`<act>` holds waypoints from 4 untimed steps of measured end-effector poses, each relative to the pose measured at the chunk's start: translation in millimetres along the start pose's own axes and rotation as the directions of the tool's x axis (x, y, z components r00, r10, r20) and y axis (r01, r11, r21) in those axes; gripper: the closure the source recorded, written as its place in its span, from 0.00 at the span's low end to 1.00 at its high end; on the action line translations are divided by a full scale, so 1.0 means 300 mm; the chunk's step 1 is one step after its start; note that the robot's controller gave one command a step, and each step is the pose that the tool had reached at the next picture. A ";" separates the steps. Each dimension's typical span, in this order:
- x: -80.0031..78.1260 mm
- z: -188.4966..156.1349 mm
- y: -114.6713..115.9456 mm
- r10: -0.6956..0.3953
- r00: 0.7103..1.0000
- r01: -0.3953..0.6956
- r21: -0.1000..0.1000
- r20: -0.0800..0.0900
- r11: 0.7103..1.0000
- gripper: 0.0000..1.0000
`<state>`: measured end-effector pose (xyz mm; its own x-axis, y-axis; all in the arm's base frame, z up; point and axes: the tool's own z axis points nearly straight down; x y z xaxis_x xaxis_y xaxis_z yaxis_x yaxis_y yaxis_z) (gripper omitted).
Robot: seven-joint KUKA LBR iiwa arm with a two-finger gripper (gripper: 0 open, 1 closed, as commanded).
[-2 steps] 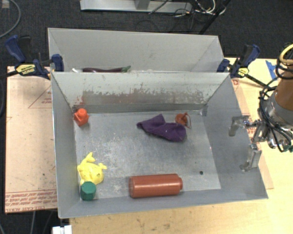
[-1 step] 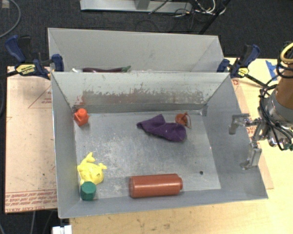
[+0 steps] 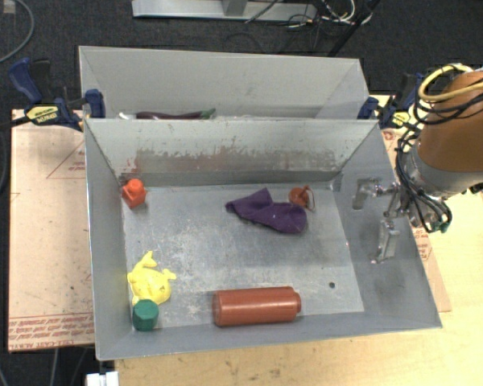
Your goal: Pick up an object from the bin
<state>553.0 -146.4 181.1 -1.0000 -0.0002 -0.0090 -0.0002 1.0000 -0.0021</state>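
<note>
My gripper (image 3: 373, 225) hangs over the bin's right sloping wall, open, with nothing between its fingers. Nearest to it, left of it near the back wall, lies a small orange-brown thing (image 3: 300, 197). That thing touches a crumpled purple cloth (image 3: 267, 212). A red-brown cylinder (image 3: 256, 306) lies on its side near the front edge, left of and below the gripper.
A yellow soft toy (image 3: 149, 280) and a green cap-like cylinder (image 3: 145, 314) sit in the front left corner. A small orange piece (image 3: 133, 191) stands at the back left. The arm, with its orange cover and cables, comes in from the right.
</note>
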 end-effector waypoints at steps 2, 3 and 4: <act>-0.185 0.313 0.208 -0.393 0.920 0.393 -0.003 -0.002 0.920 0.00; -0.332 0.191 0.350 -0.220 0.975 0.220 -0.002 0.007 0.975 0.00; -0.271 0.369 0.407 -0.332 0.943 0.332 -0.003 0.001 0.943 1.00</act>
<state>635.4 -24.4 70.9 -0.9433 -0.3319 -0.0087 -0.3319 0.9433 -0.0023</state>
